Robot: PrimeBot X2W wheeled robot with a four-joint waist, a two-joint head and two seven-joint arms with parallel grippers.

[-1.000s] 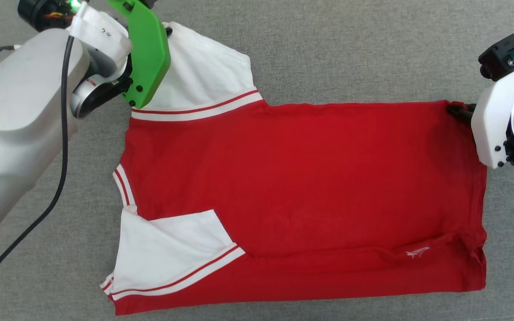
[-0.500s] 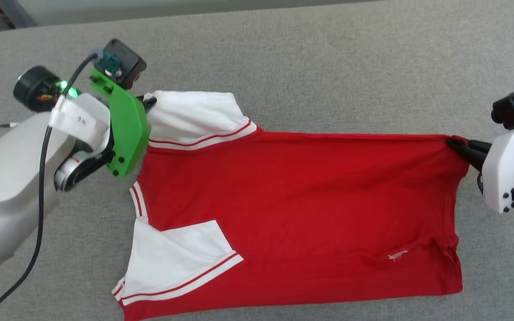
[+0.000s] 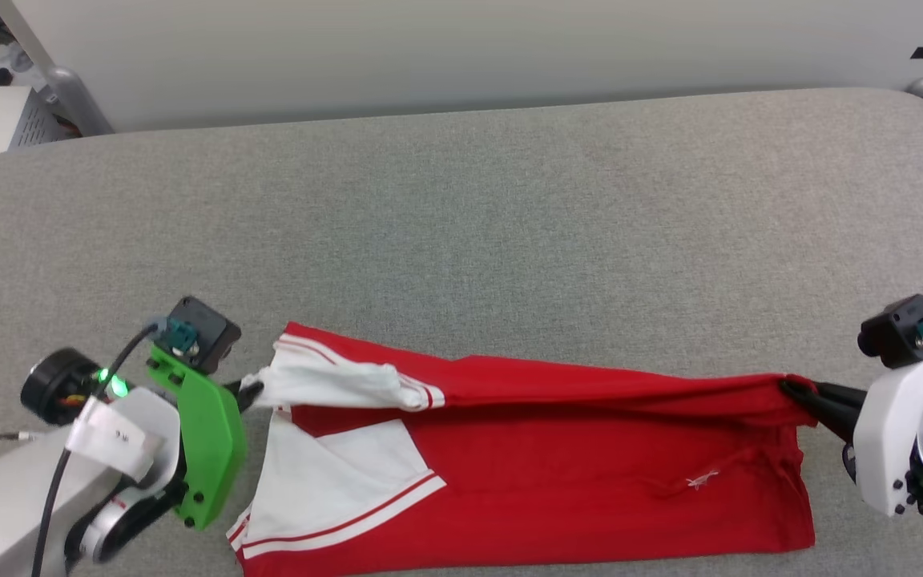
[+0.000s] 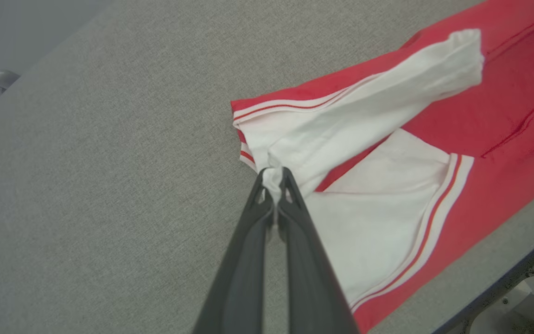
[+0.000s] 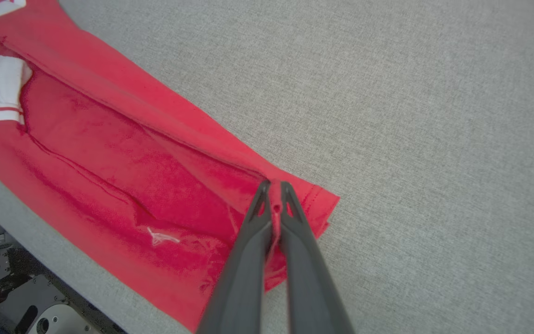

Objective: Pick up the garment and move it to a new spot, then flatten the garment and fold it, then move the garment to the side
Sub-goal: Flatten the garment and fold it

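Along the near edge of the grey padded table [image 3: 461, 224], the garment [image 3: 574, 497] has its nearer half lying flat. The near white sleeve [image 3: 333, 473] is folded in over the red body at the left, and a small white logo [image 3: 702, 481] sits toward the hem at the right. Just beyond that, the far long edge is raised off the cloth and drawn taut between the two arms. The left gripper [image 3: 247, 390] has its fingers pinched tight on the tip of the far white sleeve [image 3: 333, 383]. The right gripper [image 3: 796, 391] is clamped the same way on the red hem corner, with fabric bunched between its tips in the right wrist view. Farther out, the grey table runs on to a pale wall [image 3: 429, 56].

This looks like the folding step: a lengthwise fold, with the far half held up over the near half. The next move, I judge, calls for both arms to carry the held edge nearer together at a matched pace, so it lies straight. They would then lower it onto the near edge and let go. The far sleeve sags at the left and may crumple inside the fold.
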